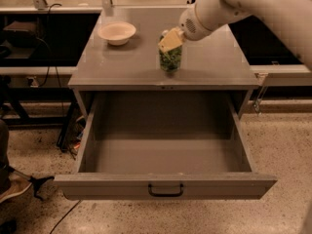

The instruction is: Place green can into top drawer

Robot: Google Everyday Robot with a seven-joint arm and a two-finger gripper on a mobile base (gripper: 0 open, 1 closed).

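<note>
From the one camera view I'm looking down on a grey cabinet (126,67) with the top drawer (165,184) pulled fully out toward me. Its black handle sits at the centre of the front panel, and I can see the whole drawer floor with nothing lying on it.

The green can (170,60) stands upright on the cabinet top, near the front edge and a little right of centre, just behind the open drawer. The gripper (170,41) sits right on the can's upper end and hides the can's top. It is clamped on the can. The pale arm (243,6) reaches in from the upper right, above the right side of the cabinet top.

A pale shallow bowl (117,32) sits toward the back left of the top, well apart from the can and off the line between can and drawer. Nothing stands between the can and the front edge. A dark cable (66,217) trails over the speckled floor at lower left.
</note>
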